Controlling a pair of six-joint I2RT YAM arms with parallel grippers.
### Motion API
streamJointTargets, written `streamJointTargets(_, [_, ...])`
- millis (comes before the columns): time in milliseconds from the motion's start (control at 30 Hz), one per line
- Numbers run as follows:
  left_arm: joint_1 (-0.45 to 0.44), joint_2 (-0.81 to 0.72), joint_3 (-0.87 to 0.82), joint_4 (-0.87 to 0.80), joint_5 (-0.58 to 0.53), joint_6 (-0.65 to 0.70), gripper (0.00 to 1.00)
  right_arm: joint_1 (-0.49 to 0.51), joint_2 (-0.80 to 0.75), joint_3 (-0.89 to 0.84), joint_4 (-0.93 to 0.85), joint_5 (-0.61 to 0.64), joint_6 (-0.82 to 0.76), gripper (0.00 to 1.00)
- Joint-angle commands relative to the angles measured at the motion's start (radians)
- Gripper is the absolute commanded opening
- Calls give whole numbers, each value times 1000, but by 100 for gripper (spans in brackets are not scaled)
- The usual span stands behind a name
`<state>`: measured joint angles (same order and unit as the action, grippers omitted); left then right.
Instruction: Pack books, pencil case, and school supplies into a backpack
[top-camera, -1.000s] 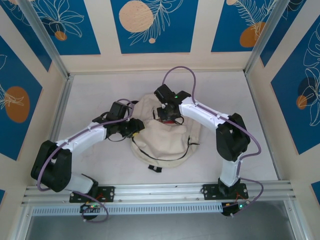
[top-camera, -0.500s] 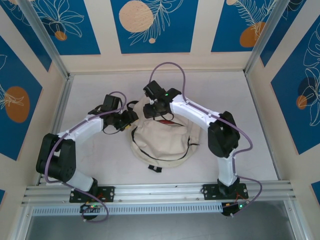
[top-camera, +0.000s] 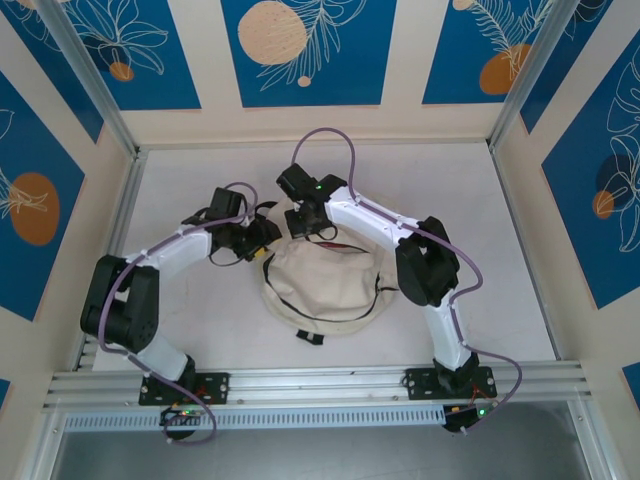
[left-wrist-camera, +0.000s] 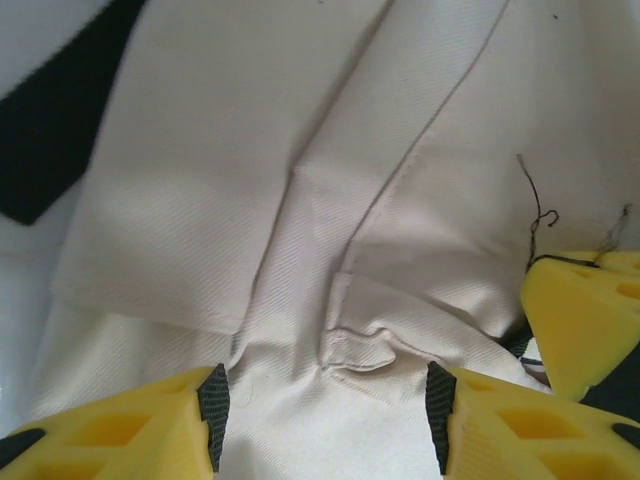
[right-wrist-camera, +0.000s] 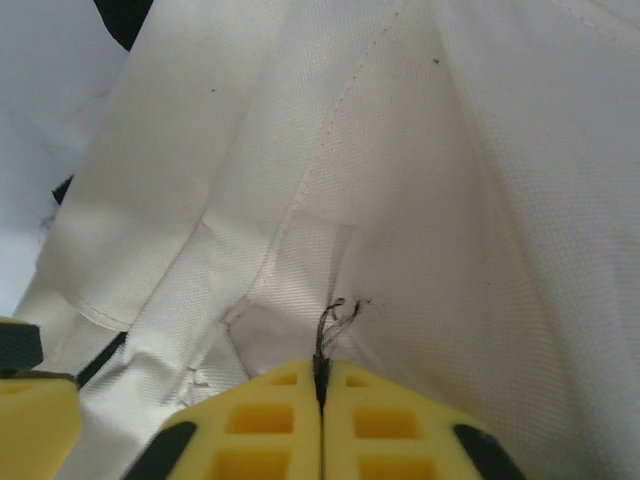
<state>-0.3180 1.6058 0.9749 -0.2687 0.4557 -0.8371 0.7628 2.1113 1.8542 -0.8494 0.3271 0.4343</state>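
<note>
locate the backpack (top-camera: 325, 290) at the centre of the surface (top-camera: 470, 200), lying flat, cream fabric uppermost, with a dark zipper line curving across its near half; both arms reach in over its far edge, one from each side.

check the left pincer (left-wrist-camera: 325, 410); its jaws stand partly open with creased backpack fabric lying between the fingers (left-wrist-camera: 150, 430), unclamped; a black strap (left-wrist-camera: 50, 130) lies at the fabric's upper left edge in the left wrist view.

check the right pincer (right-wrist-camera: 320, 385); its jaws are pressed fully together on a frayed dark thread (right-wrist-camera: 330, 320) rising from the join; folds in the fabric run in toward its tip.

note that the two pincers sit close beside each other; one yellow finger of the right pincer shows at the right edge of the left wrist view.
</note>
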Motion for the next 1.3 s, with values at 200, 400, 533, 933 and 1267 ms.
streamJointTargets(200, [0, 115, 44, 163, 250, -9, 67, 2, -216, -101, 81, -86, 28, 0])
streamJointTargets(400, [-22, 149, 47, 233, 310, -47, 66, -6, -307, -169, 124, -143, 63, 0])
streamJointTargets(533, [-32, 160, 52, 267, 338, -60, 52, -12, -313, -175, 103, -140, 81, 0])
streamJointTargets(933, [-30, 82, 57, 176, 211, 12, 0, -14, -383, -260, -29, 85, 164, 0])
streamJointTargets(1267, [9, 25, 62, 43, 58, 75, 0, -77, -542, -443, -207, 339, 369, 0])
